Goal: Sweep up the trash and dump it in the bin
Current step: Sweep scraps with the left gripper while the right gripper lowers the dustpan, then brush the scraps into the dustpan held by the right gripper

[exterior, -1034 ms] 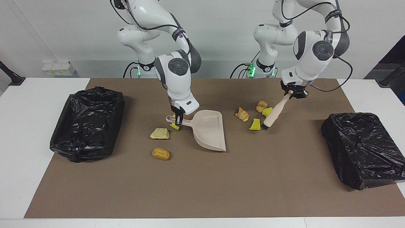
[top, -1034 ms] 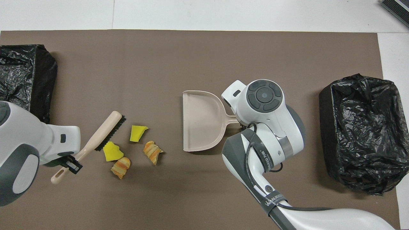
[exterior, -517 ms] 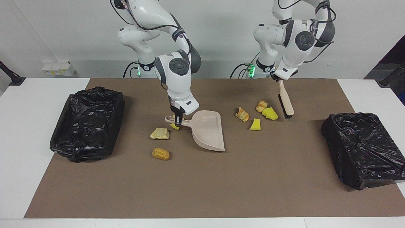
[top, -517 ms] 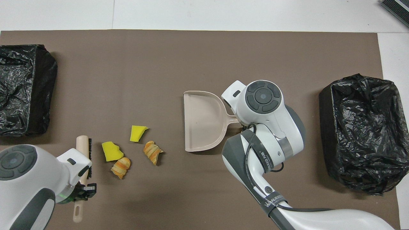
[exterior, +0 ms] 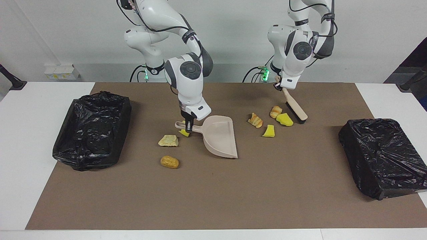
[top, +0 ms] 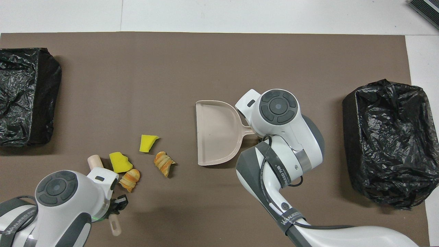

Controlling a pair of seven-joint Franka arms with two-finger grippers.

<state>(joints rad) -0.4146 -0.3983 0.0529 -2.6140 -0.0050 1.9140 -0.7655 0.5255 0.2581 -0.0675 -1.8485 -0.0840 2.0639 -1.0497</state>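
My right gripper (exterior: 187, 126) is shut on the handle of the beige dustpan (exterior: 218, 136) (top: 216, 132), whose mouth faces the left arm's end. My left gripper (exterior: 278, 86) is shut on the brush (exterior: 294, 107), which slants down with its bristles close beside a yellow sponge chunk (exterior: 284, 119) (top: 120, 162). Around that chunk lie more trash: two croissants (exterior: 275, 111) (exterior: 255, 120) and a second sponge chunk (exterior: 269, 131). Under the dustpan handle sits another sponge bit (exterior: 183, 132), with a tan lump (exterior: 168, 140) and a golden roll (exterior: 169, 162) nearby. The overhead view hides those three.
A bin lined with a black bag (exterior: 91, 130) (top: 387, 140) stands at the right arm's end of the brown mat. A second such bin (exterior: 383, 156) (top: 24, 96) stands at the left arm's end.
The left arm has lowered and swung the brush back toward the robots, round the sponge chunk to its side toward the left arm's end. The dustpan has barely shifted.
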